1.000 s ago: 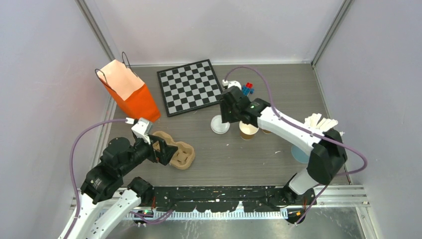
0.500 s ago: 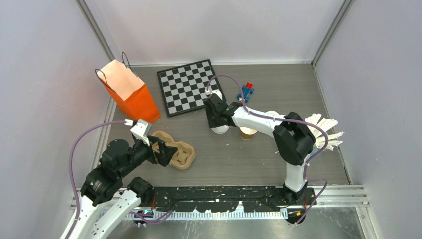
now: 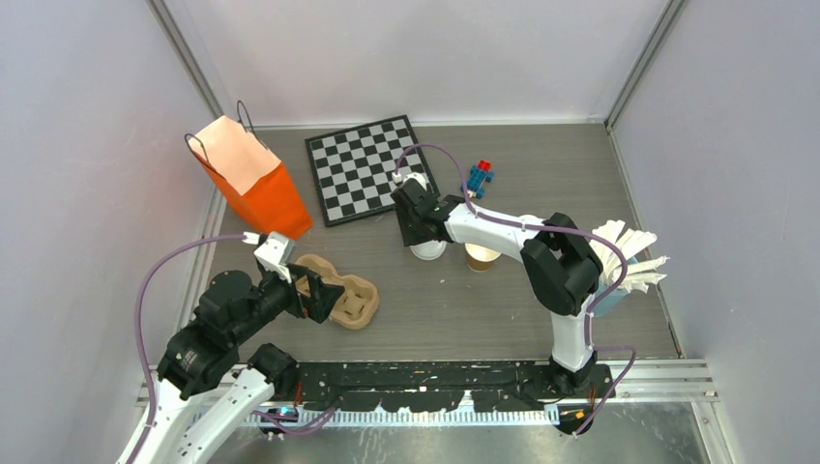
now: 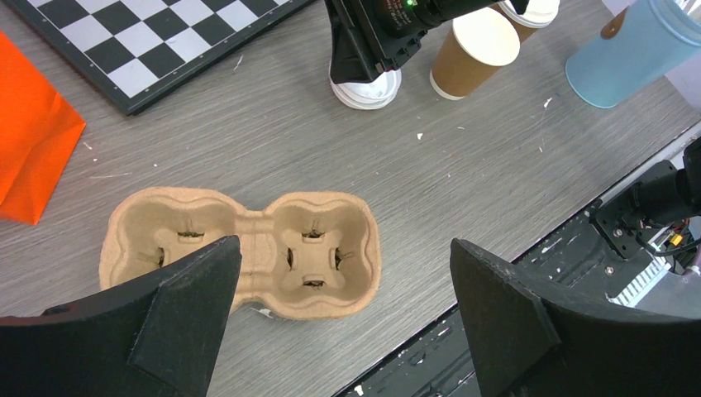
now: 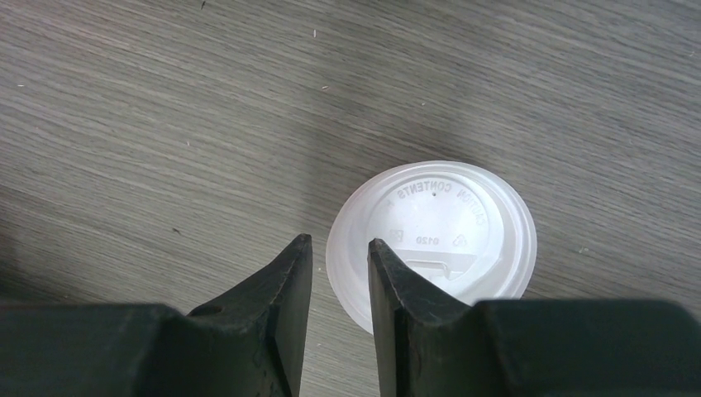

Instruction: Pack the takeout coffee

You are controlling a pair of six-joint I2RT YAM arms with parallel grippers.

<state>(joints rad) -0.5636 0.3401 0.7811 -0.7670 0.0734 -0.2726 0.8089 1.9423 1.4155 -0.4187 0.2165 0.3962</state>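
While the left gripper point(image 4: 343, 248) hangs at its widest over the 2-pocket cup tray point(image 4: 248, 248) at the near left, all the action is on the right! The right gripper point(image 5: 339, 244) is down at a loose white lid point(image 5: 430, 240) lying flat on the table point(image 3: 483, 309), mid-scene, just left of the open cup point(image 3: 482, 256). Its jaws stand narrow, straddling the lid's left rim, 1 finger over the lid and 1 outside, with a sliver of gap showing, so it looks not yet pinched. A second cup point(image 4: 533, 10), already lidded, sits just behind the open one. This looks like the lid pickup, early in the packing. Next up, I'd say: pinch that thin rim, lift, carry it right and seat it square on the open cup without tipping it.
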